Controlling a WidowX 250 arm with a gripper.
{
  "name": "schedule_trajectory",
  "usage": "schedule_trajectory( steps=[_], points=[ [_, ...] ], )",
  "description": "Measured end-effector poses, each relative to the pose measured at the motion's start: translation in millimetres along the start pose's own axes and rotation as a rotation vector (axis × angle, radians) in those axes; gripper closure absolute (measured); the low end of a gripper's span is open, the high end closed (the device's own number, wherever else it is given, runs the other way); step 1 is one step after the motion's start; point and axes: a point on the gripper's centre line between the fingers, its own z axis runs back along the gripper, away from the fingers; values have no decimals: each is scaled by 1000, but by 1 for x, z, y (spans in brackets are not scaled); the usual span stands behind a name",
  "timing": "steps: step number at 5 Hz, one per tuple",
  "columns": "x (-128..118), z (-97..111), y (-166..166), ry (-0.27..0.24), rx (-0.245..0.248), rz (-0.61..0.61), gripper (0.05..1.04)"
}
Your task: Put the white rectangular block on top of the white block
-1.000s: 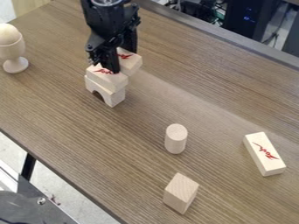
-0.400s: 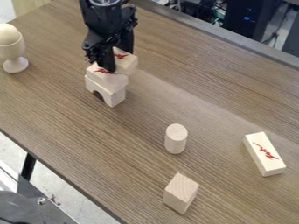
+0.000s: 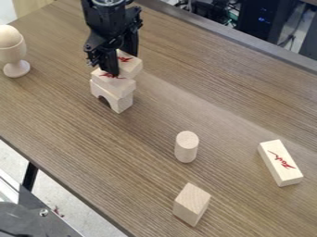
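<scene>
From where I'm standing, the top block (image 3: 129, 68) is the one to worry about: it's pinched between the fingers of the gripper (image 3: 121, 64), up at the lower block (image 3: 115, 85), which lies on the arch (image 3: 123, 103). It looks to me as if it sits off toward the far side, overlapping the lower one only in part, and I can't tell whether the two touch or a little air is left between them. Let go there, I'd say, and it could tip off the back for want of support under its middle. The near finger comes down right over the lower block's red writing, so pressing too low or dragging sideways might shove that block along, and the arch, with its hollow underneath, could rock or slide with it. Opening wide might nudge the pile too. I'd want the load centred first, then a gentle release and a straight lift. As for containers, there's just the cup (image 3: 13, 56), a stemmed one standing upright at the table's left, with a pale rounded thing (image 3: 7, 35) nested in its bowl, bulging above the rim; it's well apart from the pile, so I doubt it's in any danger.
</scene>
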Motion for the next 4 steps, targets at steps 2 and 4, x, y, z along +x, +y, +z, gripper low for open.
schedule_trajectory(
  steps=[2,4],
  points=[
    [0,0,0,2,-1,10,519],
    [-2,-2,4,5,13,16,519]
  ],
)
